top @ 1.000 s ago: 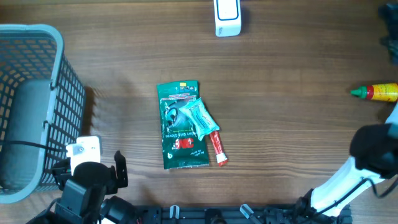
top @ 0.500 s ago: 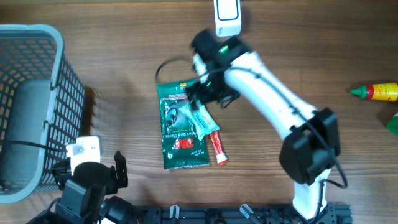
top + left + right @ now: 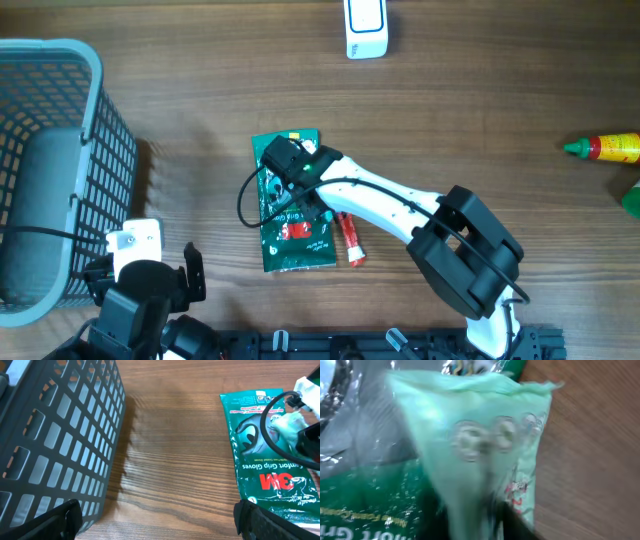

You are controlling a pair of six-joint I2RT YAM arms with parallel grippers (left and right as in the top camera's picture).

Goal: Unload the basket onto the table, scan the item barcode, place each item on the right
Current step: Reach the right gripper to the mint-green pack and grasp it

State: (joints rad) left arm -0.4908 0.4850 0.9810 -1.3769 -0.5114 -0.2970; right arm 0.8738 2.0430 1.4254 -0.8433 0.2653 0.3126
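A dark green 3M gloves pack (image 3: 290,240) lies flat mid-table, with a pale green packet (image 3: 470,435) on top of it. My right gripper (image 3: 308,196) is down on that pile. In the blurred right wrist view its dark fingers (image 3: 512,522) pinch the packet's lower part, so the right gripper (image 3: 485,520) is shut on it. The left wrist view shows the pack (image 3: 265,460) and the packet (image 3: 287,425) under the right arm's cable. The white scanner (image 3: 365,28) stands at the far edge. My left gripper (image 3: 157,525) is open near the front left, holding nothing.
A grey mesh basket (image 3: 60,120) fills the left side, close to my left gripper. A red tube (image 3: 350,240) lies against the pack's right edge. A yellow and red bottle (image 3: 608,148) and a green object (image 3: 632,200) sit at the right edge.
My right arm swung in from the right edge, passed over the pack's top and came down on it, and its jaws closed onto the pale green packet. The left arm stayed still.
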